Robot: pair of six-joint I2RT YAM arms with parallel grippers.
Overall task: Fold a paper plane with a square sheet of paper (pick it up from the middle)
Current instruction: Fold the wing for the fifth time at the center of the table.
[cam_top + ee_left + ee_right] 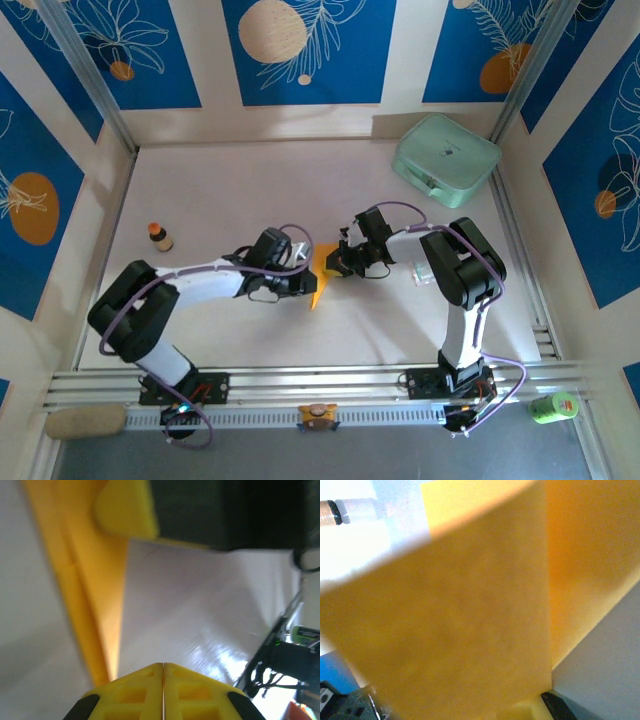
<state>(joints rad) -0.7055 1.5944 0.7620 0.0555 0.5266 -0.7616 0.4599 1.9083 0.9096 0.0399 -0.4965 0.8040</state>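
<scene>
**Thin orange-yellow paper sheet (470, 630) clamped in your right gripper (338, 265)**

Pressed close to your right wrist camera, the paper sheet rises straight up from the fingers, with a sharp vertical crease running up it right of centre. Your right gripper is closed on the paper sheet. From the left wrist view, one of its yellow pads (125, 510) lies flat against the far end of the paper.

Your left gripper (163, 690) has its yellow fingertips pressed together, with only a hairline seam between them and nothing visible in it. The paper sheet runs as a narrow folded strip just left of those fingertips and on ahead of them. Whether its near end touches the left finger, you cannot tell.

From above, the paper sheet sits between your two grippers, its pointed end aimed back toward the arm bases, over the white table (230, 190).

Well beyond your right gripper and off to its right lies a mint-green rounded case (445, 160). Far out to the left of your left gripper, a small brown bottle with an orange cap (160, 237) stands upright.
</scene>
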